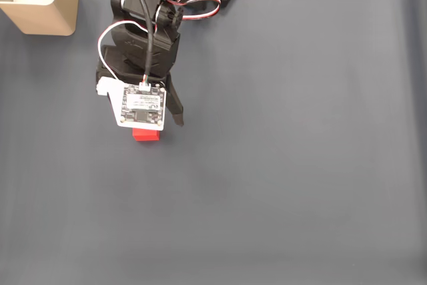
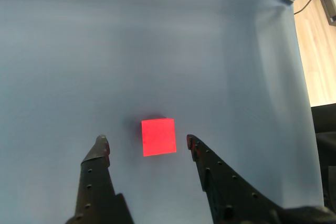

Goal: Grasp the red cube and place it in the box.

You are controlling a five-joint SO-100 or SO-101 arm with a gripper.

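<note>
claw (image 2: 145, 141) spread wide, straddling red cube (image 2: 158, 137), untouched; cube slightly skewed, no long axis.

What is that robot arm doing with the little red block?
The robot arm is about to pick up the red cube. Its gripper hangs right over the cube, with the jaws open and one on each side, not touching it yet. The cube sits on the grey mat. The tan box where the cube should go waits at the top left corner of the fixed view, so the carrying has not started.
</note>
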